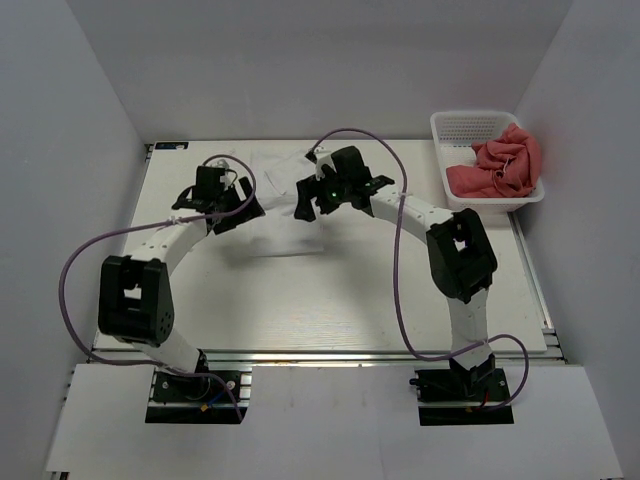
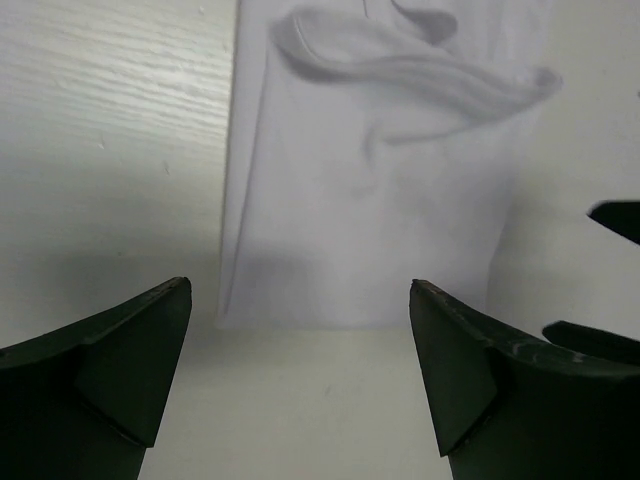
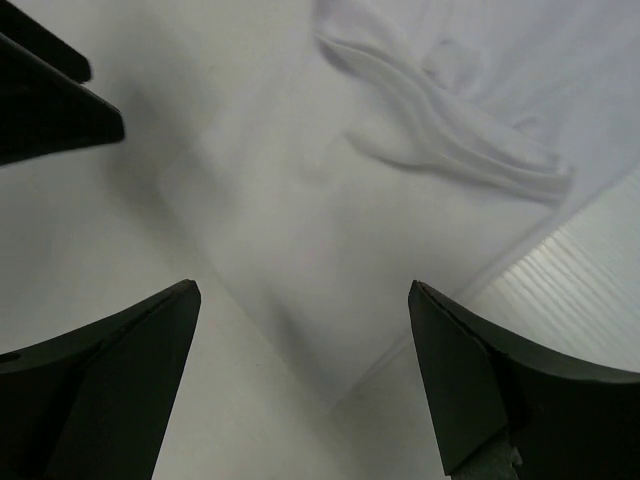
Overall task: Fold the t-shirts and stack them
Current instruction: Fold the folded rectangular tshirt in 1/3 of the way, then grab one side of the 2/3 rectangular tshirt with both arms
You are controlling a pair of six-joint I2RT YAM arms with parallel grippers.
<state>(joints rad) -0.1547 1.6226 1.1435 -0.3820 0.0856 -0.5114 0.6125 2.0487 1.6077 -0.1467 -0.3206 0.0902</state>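
I see a white basket (image 1: 470,122) at the upper right of the top view, at the table's (image 1: 350,300) far right corner. A crumpled red pile (image 1: 505,165) of cloth fills its right half and spills over the rim. It sits close to the right arm's elbow. A purple cable (image 1: 398,290) loops off each arm over the table, and both partly overlap the cloth I am working on.

That cloth is a white shirt (image 2: 380,200), lying flat on the table at upper centre of the top view. It is hard to pick out there against the pale surface. In the wrist views it looks partly folded. It has straight side edges, a clean lower edge, and a rumpled ridge of fabric across its upper part.

The left gripper (image 2: 300,288) hangs over the shirt's lower edge, jaws spread wide and holding nothing. The right gripper (image 3: 303,288) hangs over a corner, jaws spread too and empty. The two sit close together: the other gripper's dark fingers show at the edge of each wrist view.
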